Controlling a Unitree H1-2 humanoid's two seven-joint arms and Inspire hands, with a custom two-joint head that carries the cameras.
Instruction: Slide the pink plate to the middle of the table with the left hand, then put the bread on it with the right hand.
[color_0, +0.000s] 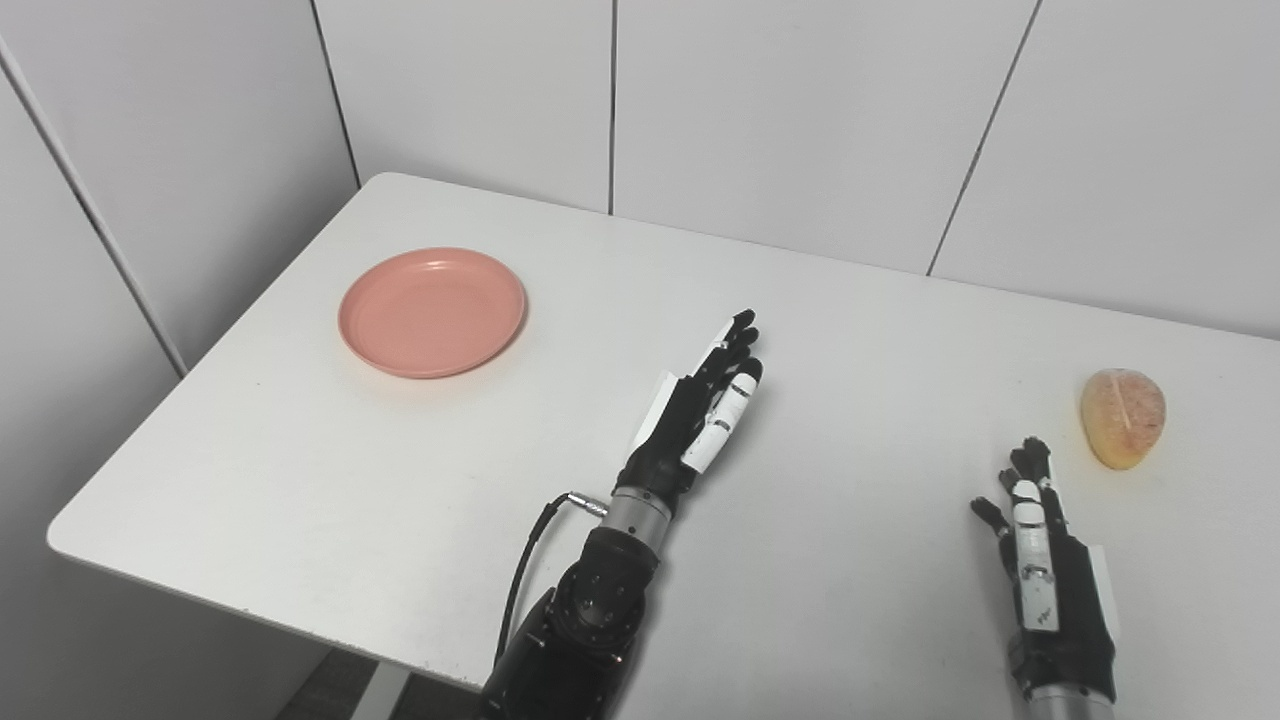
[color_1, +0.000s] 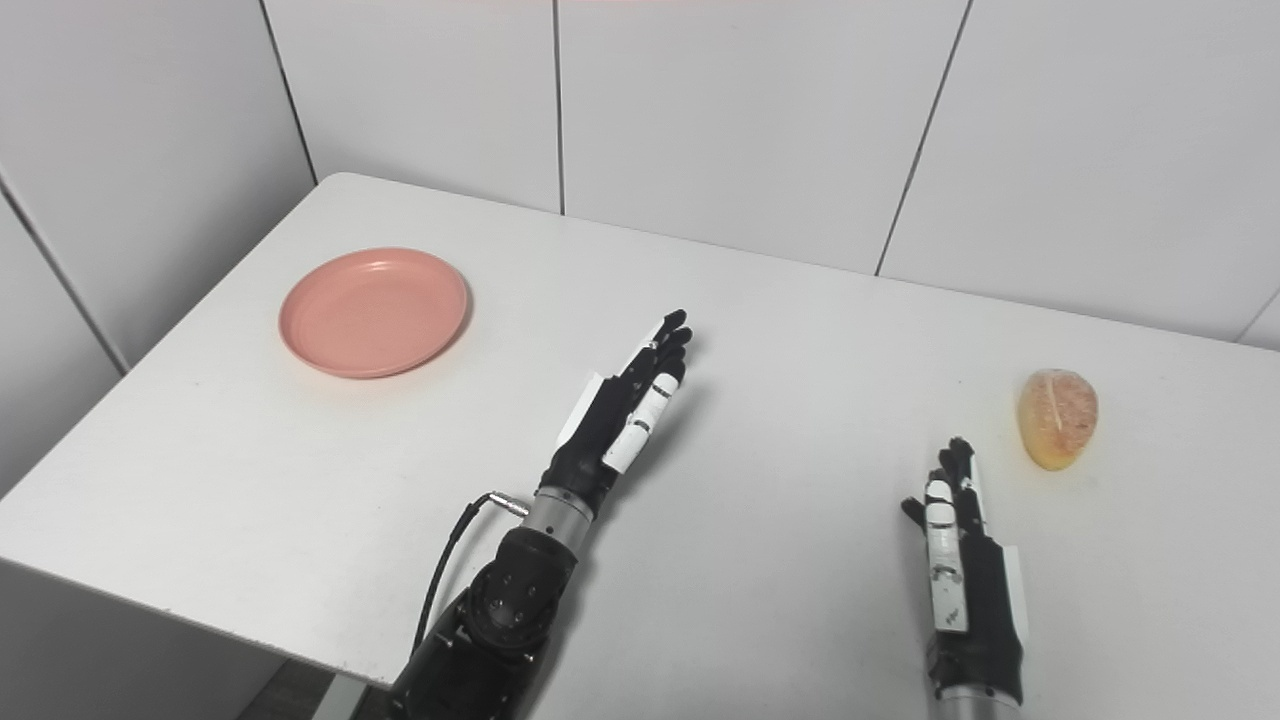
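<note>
A humanoid's left hand (color_0: 705, 405) hovers over the middle of a white tabletop (color_0: 300, 500), fingers straight and held side by side, holding nothing. The pink plate (color_0: 432, 312) sits empty well off to its left, near the far-left corner, still to be slid. On the right, the bread (color_0: 1122, 416) lies just beyond the right hand (color_0: 1040, 560), whose fingers point upward, slightly parted and empty.

The risks, as they look from here: the plate sits close to the table's left edge, so a push aimed the wrong way could send it off; its smooth, shallow rim may slip from under flat fingers rather than follow them. The rounded bread could roll away from a loose grasp.

The tabletop is plain and matte, with rounded corners. Pale wall panels with dark seams close in behind and to the left.
</note>
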